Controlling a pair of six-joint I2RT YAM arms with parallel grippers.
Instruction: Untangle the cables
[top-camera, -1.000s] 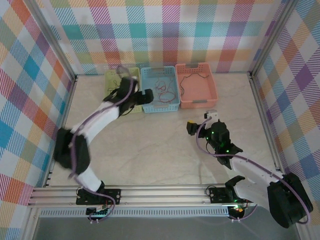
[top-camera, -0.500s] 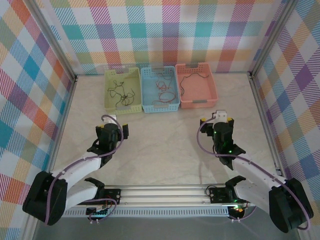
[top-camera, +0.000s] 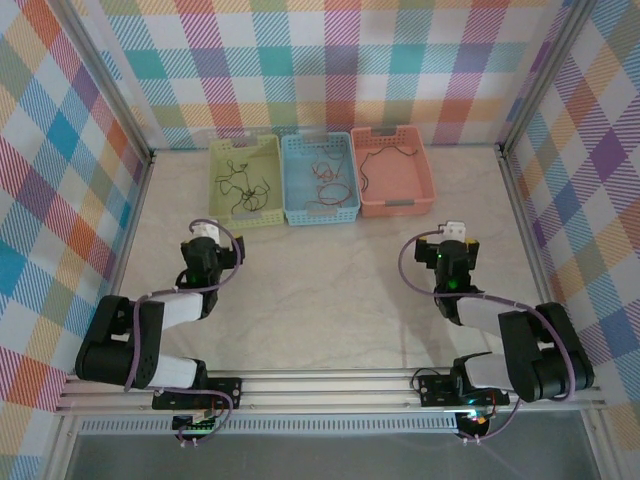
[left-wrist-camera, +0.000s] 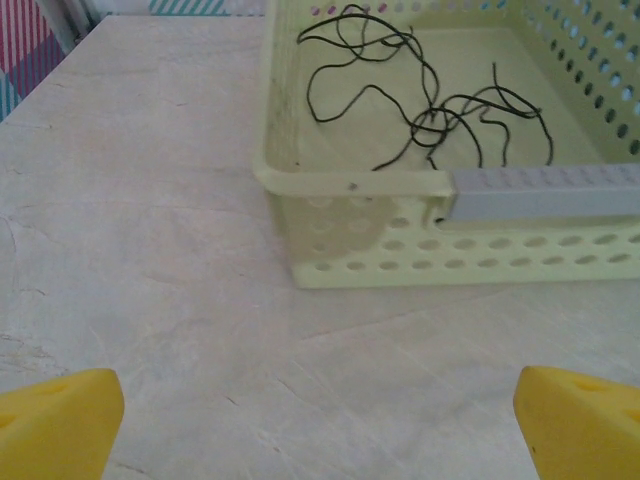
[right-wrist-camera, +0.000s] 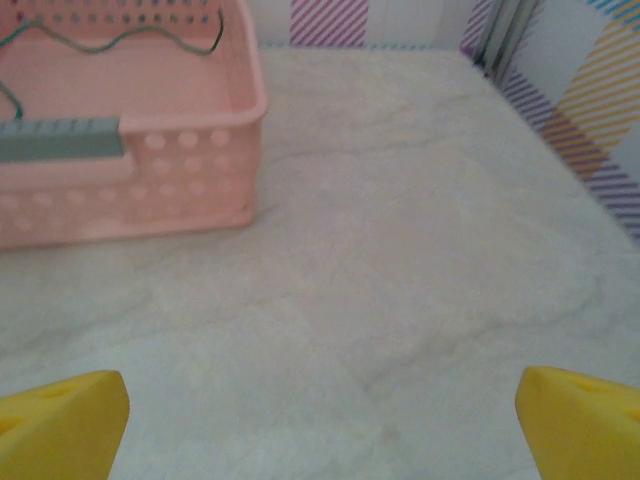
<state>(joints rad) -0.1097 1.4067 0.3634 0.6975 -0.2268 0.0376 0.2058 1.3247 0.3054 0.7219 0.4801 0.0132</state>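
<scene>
Top view first. Three baskets sit in a row at the far edge of the table (top-camera: 320, 300): green basket (top-camera: 216, 196), blue basket (top-camera: 322, 215) and pink basket (top-camera: 396, 207). The black cable (top-camera: 243, 188) sprawls in the green one in a loose tangle, with no real long axis. The red cables (top-camera: 326, 183) squiggle in the blue one, spread roughly near-to-far. The green cable (top-camera: 385, 157) in the pink one runs along the far wall, then bends down the left side. The left gripper (top-camera: 209, 238) and right gripper (top-camera: 453, 238) are well apart, both over bare table and both pointing at the baskets.

Left wrist: the yellow fingers (left-wrist-camera: 60, 415) sit at the two bottom corners, so the left gripper (left-wrist-camera: 320, 430) is spread wide with nothing in it. The green basket (left-wrist-camera: 400, 250) is ahead to the right. The black cable (left-wrist-camera: 430, 110) stretches from far left to near right, knotted toward its right.

Right wrist: same deal. Fingers (right-wrist-camera: 60, 420) are wide apart and the right gripper (right-wrist-camera: 320, 430) is empty. The pink basket (right-wrist-camera: 150, 190) is ahead to the left, and the green cable (right-wrist-camera: 120, 40) waves left-to-right along the far wall.
</scene>
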